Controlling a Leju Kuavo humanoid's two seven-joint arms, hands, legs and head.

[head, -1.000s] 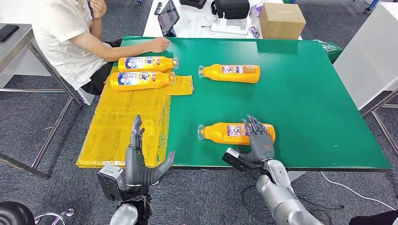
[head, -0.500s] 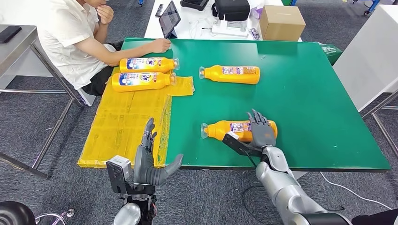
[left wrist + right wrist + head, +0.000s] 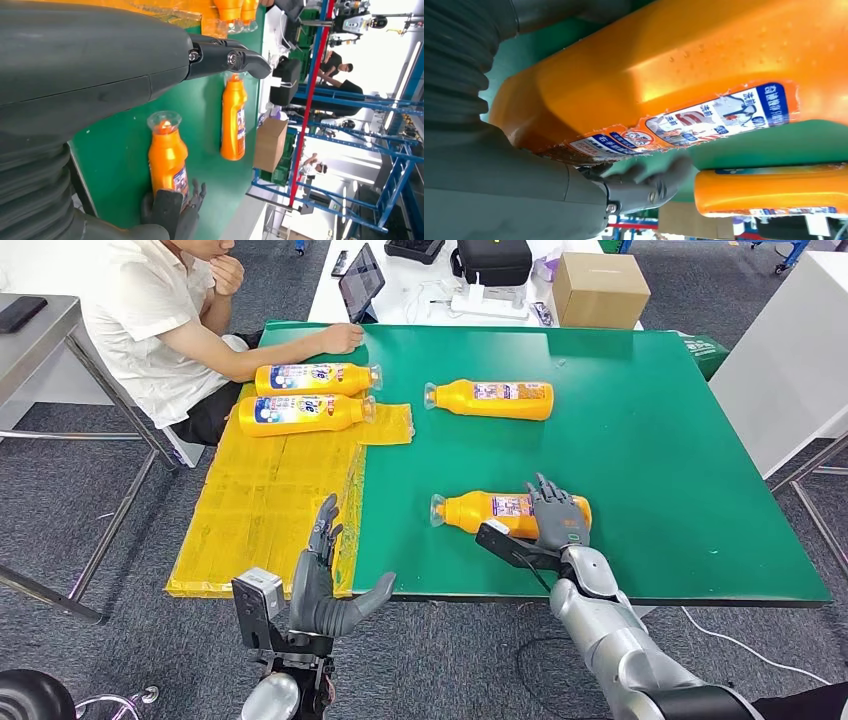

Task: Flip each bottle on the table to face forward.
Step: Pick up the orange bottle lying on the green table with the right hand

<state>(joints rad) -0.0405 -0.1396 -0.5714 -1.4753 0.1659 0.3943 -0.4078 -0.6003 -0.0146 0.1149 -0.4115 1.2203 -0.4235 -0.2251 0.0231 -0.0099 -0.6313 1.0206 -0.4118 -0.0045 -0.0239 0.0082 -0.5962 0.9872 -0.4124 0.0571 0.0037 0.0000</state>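
Observation:
Four orange bottles lie on their sides on the green table (image 3: 660, 460). The near bottle (image 3: 487, 512) points its cap left, with a small label up. My right hand (image 3: 558, 523) lies over its base end, fingers across the top and thumb (image 3: 644, 192) against its side (image 3: 704, 65). The far bottle (image 3: 490, 400) lies the same way. Two more bottles, one (image 3: 315, 378) behind the other (image 3: 300, 413), rest at the yellow mat's far end with large labels up. My left hand (image 3: 325, 580) hovers open by the mat's front edge, holding nothing.
A person (image 3: 150, 320) sits at the table's far left corner, one hand (image 3: 342, 337) on the table. The yellow mat (image 3: 265, 505) hangs over the left front edge. Behind the table a white desk holds a tablet (image 3: 360, 280) and cardboard box (image 3: 600, 285).
My right hand has slid forward onto the near bottle's base and the bottle has shifted slightly away. My left hand has drifted right and forward, still open.

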